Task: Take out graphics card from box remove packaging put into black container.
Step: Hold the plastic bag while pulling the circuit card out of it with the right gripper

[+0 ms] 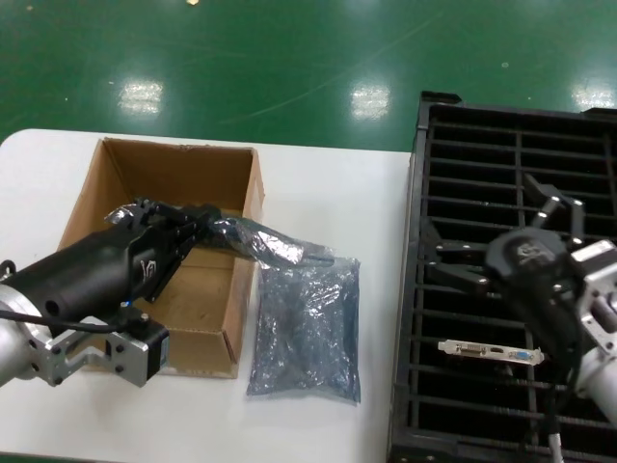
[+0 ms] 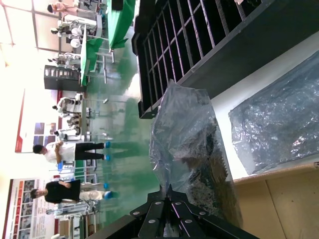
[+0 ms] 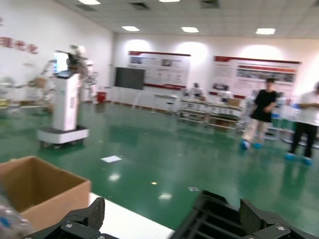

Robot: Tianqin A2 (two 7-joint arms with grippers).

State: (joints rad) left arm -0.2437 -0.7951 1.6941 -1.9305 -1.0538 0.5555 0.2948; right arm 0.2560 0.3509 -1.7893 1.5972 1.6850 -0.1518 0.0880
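Observation:
My left gripper (image 1: 207, 230) hovers over the open brown box (image 1: 125, 207) and is shut on the edge of a crinkly packaging bag (image 1: 260, 246) with something dark inside. The left wrist view shows that bag (image 2: 189, 139) hanging out from the shut gripper (image 2: 169, 191). A second, flat packaging bag (image 1: 308, 333) lies on the white table beside the box. One graphics card (image 1: 492, 353), with a silver bracket and a blue port, stands in a slot of the black container (image 1: 434, 145). My right gripper (image 1: 485, 230) hangs open above the container, holding nothing (image 3: 172, 214).
The white table (image 1: 328, 193) carries the box on the left and the container on the right, with the flat bag (image 2: 279, 119) between them. Green floor lies beyond the far edge. The right wrist view shows the box corner (image 3: 45, 186) and container rim (image 3: 214, 219).

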